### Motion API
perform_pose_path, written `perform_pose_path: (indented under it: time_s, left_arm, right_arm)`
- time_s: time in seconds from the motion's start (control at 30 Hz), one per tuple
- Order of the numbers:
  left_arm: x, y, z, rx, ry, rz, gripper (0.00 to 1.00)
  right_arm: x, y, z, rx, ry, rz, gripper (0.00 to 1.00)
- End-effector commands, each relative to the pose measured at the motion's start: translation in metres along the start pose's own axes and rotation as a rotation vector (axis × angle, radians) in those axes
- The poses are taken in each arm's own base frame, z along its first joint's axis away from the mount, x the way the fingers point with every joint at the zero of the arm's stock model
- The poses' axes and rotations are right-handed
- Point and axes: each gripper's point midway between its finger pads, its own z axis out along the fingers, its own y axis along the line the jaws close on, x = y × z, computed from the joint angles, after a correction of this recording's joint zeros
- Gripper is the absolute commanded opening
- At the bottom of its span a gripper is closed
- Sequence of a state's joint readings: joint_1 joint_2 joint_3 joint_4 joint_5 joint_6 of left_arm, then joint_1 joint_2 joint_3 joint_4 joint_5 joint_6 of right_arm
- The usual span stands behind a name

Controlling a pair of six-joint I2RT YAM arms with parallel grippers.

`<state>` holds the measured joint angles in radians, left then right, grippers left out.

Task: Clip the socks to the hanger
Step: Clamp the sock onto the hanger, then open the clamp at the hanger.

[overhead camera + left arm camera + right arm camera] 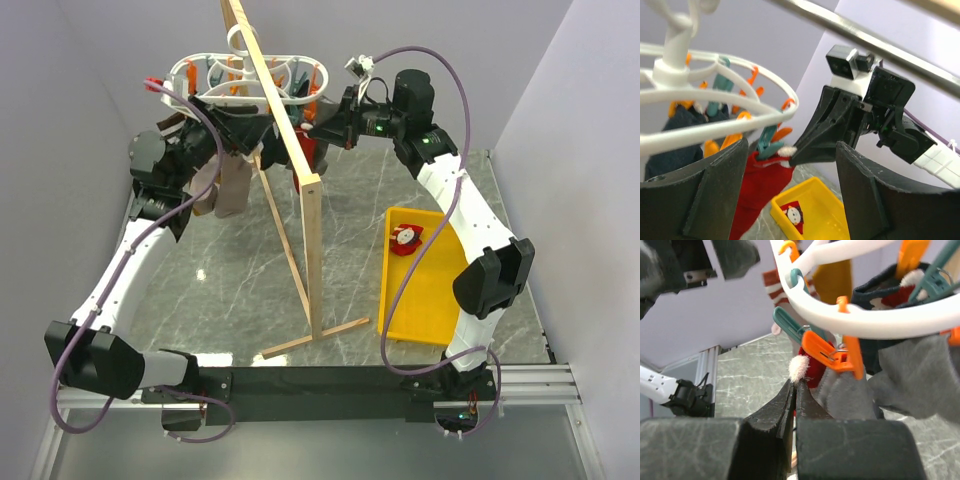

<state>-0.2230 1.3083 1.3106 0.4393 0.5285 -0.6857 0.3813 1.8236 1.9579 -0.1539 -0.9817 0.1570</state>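
The white hanger [215, 72] with orange and teal clips hangs from the wooden rack at the back. One red sock [757, 190] hangs below its ring [700, 131], with a teal clip [767, 142] on its top edge. My right gripper [795, 385] is shut on the sock's white fluffy cuff [799, 367], just under the ring [880, 322]; it also shows in the top view [312, 130]. My left gripper [790, 190] is open and empty, facing the sock from the left; it shows in the top view [235, 125]. The second red sock [407, 238] lies in the yellow tray [430, 320].
The tall wooden rack [312, 250] stands mid-table between the arms. Grey socks [910, 375] and a mustard sock [775, 282] hang from other clips. An orange clip [832, 352] sits right beside my right fingertips. Walls close in on both sides.
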Motion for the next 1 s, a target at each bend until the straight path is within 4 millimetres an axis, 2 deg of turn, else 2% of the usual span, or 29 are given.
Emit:
perform_pose_path:
  time_s: [0.0,0.07,0.1,0.13,0.17,0.27,0.4,0.47,0.6,0.67,0.7,0.73,0.8,0.83,0.97]
  left_arm:
    - [0.008,-0.002,-0.008,-0.007,0.006,-0.059,0.75]
    - [0.013,0.005,-0.009,-0.029,0.004,-0.074,0.75]
    - [0.013,0.007,-0.009,-0.038,0.001,-0.074,0.75]
    - [0.014,0.010,-0.009,-0.053,0.001,-0.077,0.75]
    - [0.011,0.012,-0.009,-0.069,-0.012,-0.075,0.75]
    - [0.005,0.017,-0.007,-0.096,-0.035,-0.068,0.75]
    - [0.002,0.022,-0.001,-0.102,-0.057,-0.083,0.73]
    - [0.003,0.024,0.000,-0.100,-0.065,-0.089,0.71]
    - [0.003,0.026,0.004,-0.086,-0.083,-0.112,0.70]
    - [0.001,0.023,0.005,-0.066,-0.090,-0.115,0.69]
    - [0.000,0.022,0.007,-0.055,-0.095,-0.117,0.69]
    - [0.000,0.020,0.008,-0.044,-0.091,-0.117,0.68]
    - [0.001,0.021,0.009,-0.041,-0.094,-0.121,0.67]
    - [-0.001,0.020,0.009,-0.039,-0.099,-0.118,0.66]
    - [0.000,0.025,0.013,-0.044,-0.107,-0.119,0.66]
  right_arm:
    - [-0.025,0.010,-0.014,0.050,-0.037,-0.054,0.00]
    - [-0.028,0.009,-0.015,0.073,-0.041,-0.049,0.02]
    - [-0.029,0.010,-0.017,0.084,-0.037,-0.041,0.12]
    - [-0.029,0.008,-0.018,0.099,-0.035,-0.043,0.17]
    - [-0.031,0.010,-0.020,0.110,-0.032,-0.041,0.29]
    - [-0.037,0.018,-0.027,0.127,-0.036,-0.060,0.43]
    - [-0.050,0.035,-0.040,0.146,-0.061,-0.080,0.50]
    - [-0.050,0.035,-0.044,0.188,-0.066,-0.074,0.52]
    - [-0.056,0.055,-0.052,0.227,-0.077,-0.101,0.58]
    - [-0.052,0.063,-0.049,0.229,-0.070,-0.123,0.62]
    - [-0.053,0.076,-0.044,0.217,-0.078,-0.141,0.62]
    - [-0.046,0.078,-0.041,0.221,-0.066,-0.154,0.63]
    - [-0.045,0.082,-0.032,0.255,-0.082,-0.193,0.64]
    - [-0.037,0.077,-0.028,0.278,-0.076,-0.184,0.64]
    - [-0.039,0.068,-0.012,0.298,-0.124,-0.180,0.62]
